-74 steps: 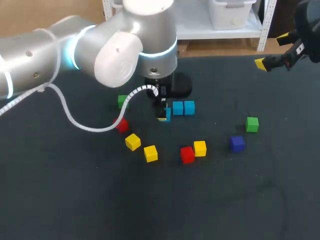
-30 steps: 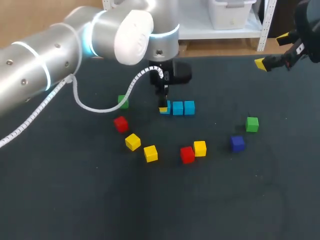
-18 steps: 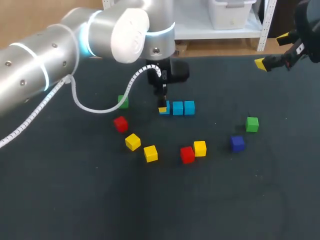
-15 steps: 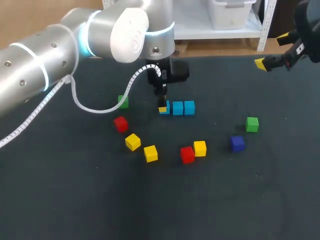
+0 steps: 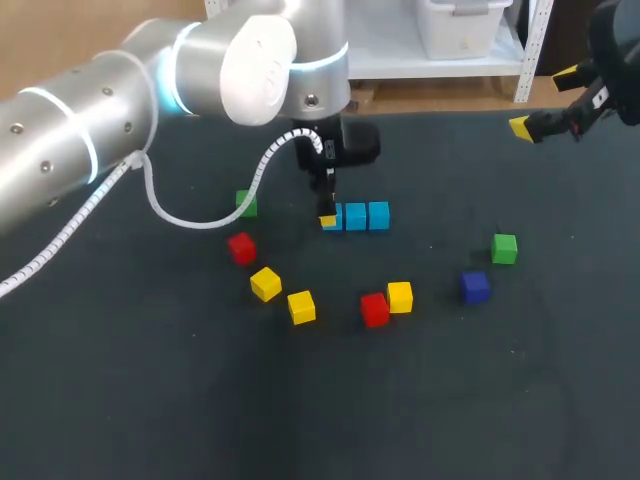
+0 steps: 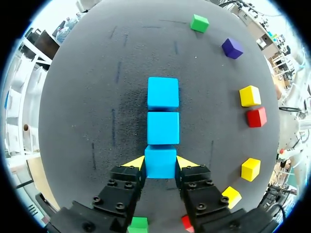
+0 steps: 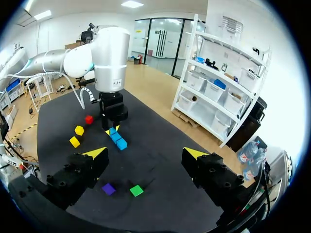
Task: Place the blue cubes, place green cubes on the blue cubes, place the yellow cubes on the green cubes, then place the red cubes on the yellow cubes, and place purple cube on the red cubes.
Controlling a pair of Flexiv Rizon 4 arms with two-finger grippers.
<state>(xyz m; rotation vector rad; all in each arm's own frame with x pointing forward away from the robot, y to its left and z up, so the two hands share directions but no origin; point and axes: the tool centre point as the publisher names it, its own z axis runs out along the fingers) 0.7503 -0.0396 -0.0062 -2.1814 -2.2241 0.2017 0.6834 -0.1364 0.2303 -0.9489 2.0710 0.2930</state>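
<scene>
Three blue cubes lie in one row on the dark table. My left gripper [image 5: 328,215] [image 6: 161,164] stands over the row's left end, shut on the end blue cube [image 6: 160,159], which touches the middle blue cube [image 5: 356,216] [image 6: 163,127]; the third blue cube [image 5: 378,215] [image 6: 163,93] follows. Green cubes [image 5: 246,204] [image 5: 504,248], yellow cubes [image 5: 265,284] [image 5: 301,306] [image 5: 400,296], red cubes [image 5: 241,247] [image 5: 375,309] and a purple cube [image 5: 474,287] lie scattered, most of them nearer the front. My right gripper [image 5: 543,102] [image 7: 146,154] hangs open at the far right, holding nothing.
My left arm [image 5: 150,90] and its white cable [image 5: 190,215] reach over the table's left half, above the left green cube. The table's front third [image 5: 320,410] holds no cubes.
My left gripper has brought its blue cube against the left end of the blue row and straightened it; over the last second it barely moved. The right arm stayed still.
</scene>
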